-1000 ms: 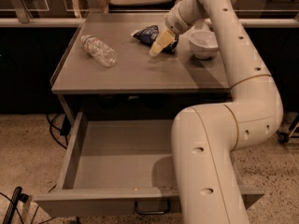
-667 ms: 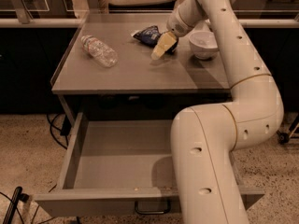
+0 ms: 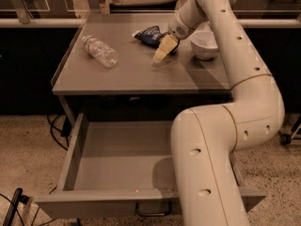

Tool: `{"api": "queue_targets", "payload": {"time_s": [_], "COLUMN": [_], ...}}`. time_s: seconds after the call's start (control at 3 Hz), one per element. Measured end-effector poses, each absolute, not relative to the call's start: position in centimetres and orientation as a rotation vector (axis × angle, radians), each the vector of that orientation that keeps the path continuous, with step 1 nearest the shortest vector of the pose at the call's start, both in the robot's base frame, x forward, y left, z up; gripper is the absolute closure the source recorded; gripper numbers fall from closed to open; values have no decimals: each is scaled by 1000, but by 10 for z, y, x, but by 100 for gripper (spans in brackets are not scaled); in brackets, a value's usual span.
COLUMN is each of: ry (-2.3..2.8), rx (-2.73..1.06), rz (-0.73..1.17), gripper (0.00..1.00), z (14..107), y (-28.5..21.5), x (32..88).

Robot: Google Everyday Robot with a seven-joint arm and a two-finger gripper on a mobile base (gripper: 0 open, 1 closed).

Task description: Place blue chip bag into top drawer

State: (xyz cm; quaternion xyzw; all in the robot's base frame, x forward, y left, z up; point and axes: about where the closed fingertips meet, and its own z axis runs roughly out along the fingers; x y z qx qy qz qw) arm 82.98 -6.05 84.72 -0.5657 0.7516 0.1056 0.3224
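Easing the gripper (image 3: 161, 51) a touch lower over the last second, ending in the upper middle of the frame, just to the lower right of the blue chip bag (image 3: 148, 35). Hardly shifting otherwise. Leaving the bag lying where it lay, wrinkled, on the far part of the grey table (image 3: 136, 74), not lifting it. Pointing the yellowish tip down and to the left, close above the tabletop or touching it; impossible to say which. Clenched or released: cannot tell, and showing no sign of a grip on the bag. Judging from this, still closing in for the pick, with the carry to the drawer not yet begun.

Keeping the top drawer (image 3: 117, 159) pulled wide open across the lower half of the frame, showing its grey floor, with the dark loop handle (image 3: 153, 210) at the bottom edge and the white arm (image 3: 211, 173) crossing in front of its right part. Sharing the tabletop with a clear water bottle (image 3: 99, 51) lying on its side toward the upper left, well apart from the bag, and a white bowl (image 3: 204, 44) near the gripper on the right. Standing on pale speckled flooring (image 3: 28, 145), with dark cables (image 3: 56, 131) trailing at the left beside the table leg and dark cabinet fronts (image 3: 23, 69) behind.
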Motion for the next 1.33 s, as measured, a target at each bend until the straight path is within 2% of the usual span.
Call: {"api": "queue_targets", "payload": {"time_s": [0.67, 1.33], "ry": [1939, 1939], "rx": [-1480, -1481], "rz": [310, 310], "gripper": [50, 97], "z": [848, 848], "y": [-60, -60], "x": [829, 829]}}
